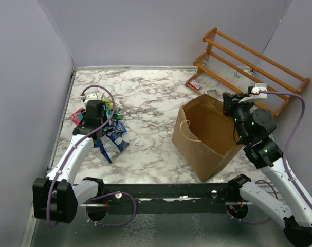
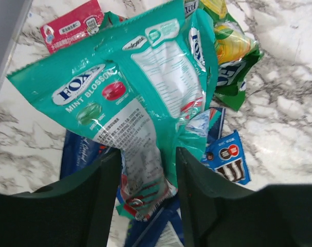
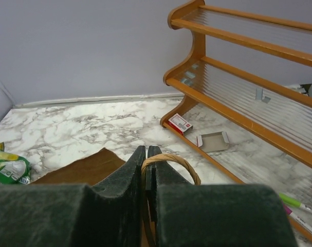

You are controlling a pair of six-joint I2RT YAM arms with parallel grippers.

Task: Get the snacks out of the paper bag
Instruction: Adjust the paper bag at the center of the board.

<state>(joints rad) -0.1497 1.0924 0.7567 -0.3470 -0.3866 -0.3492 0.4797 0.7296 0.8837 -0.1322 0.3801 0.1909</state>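
Observation:
The brown paper bag (image 1: 207,139) stands open at the right of the marble table. My right gripper (image 1: 228,105) is at its far rim, shut on a twisted-paper loop handle (image 3: 184,164); the bag's edge (image 3: 89,167) shows beside the fingers. My left gripper (image 1: 96,123) is low over a pile of snacks at the left. Its fingers (image 2: 197,195) stand open over a green Fox's mint packet (image 2: 135,77). Under it lie blue packets (image 2: 228,157), a yellow-green one (image 2: 233,46) and a small red-pink one (image 2: 71,25). The pile also shows from above (image 1: 112,141).
A wooden slatted rack (image 1: 248,67) leans at the back right, close behind the bag. A small red-and-white box (image 3: 180,123) and an open cardboard tray (image 3: 213,141) lie at its foot. Grey walls close the left, back and right sides.

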